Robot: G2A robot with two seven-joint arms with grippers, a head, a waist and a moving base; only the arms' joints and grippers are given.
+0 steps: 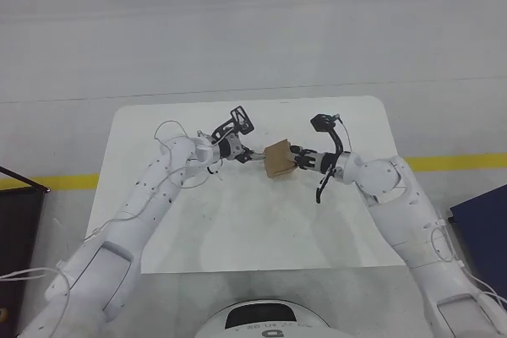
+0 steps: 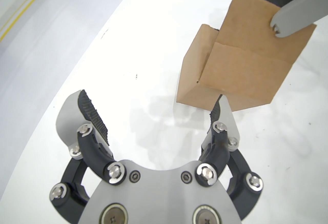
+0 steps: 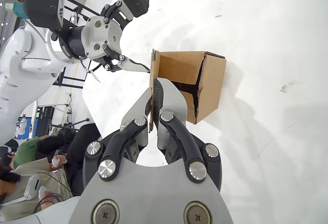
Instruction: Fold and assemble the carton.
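Note:
A small brown carton [image 1: 279, 158] stands on the white table [image 1: 237, 228] at mid-back, erected into a box shape with one side open [image 3: 189, 76]; folded inner flaps show inside. My right gripper [image 3: 153, 99] is shut on the carton's upright flap, pinching its edge, and one of its fingers [image 2: 294, 19] lies over the flap's top corner. My left gripper [image 2: 153, 109] is open on the carton's [image 2: 238, 73] other side. One left fingertip touches the carton's wall low down; the other finger stands apart from it. From the right wrist view the left gripper [image 3: 138, 35] spreads wide beside the flap.
The table's rounded back edge lies well behind the carton. A black frame [image 1: 0, 194] stands on the floor off the table's left side, and a dark blue object [image 1: 490, 220] off its right. The table surface in front of the carton is bare white.

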